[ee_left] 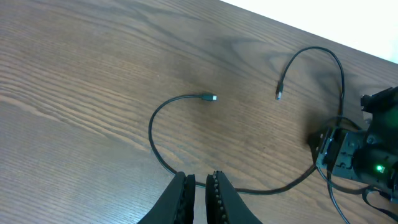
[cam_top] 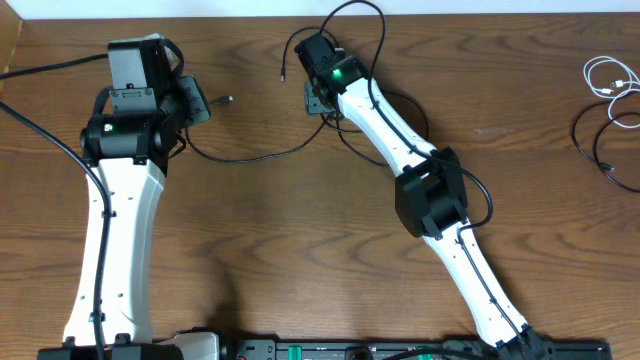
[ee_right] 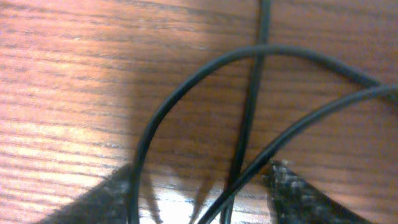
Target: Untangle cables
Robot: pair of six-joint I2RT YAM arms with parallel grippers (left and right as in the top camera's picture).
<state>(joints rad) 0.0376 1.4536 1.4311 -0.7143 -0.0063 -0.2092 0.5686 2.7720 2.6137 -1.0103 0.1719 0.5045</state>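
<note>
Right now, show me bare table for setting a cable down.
Free: table between left arm and right arm, below the black cable; also between right arm and white cable. Crowded: loops around the right end effector.

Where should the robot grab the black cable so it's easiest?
Probably the black cable on its bare curve just behind the plug. There it lies flat with nothing crossing it, so come straight down from above, jaws set across the cord.
</note>
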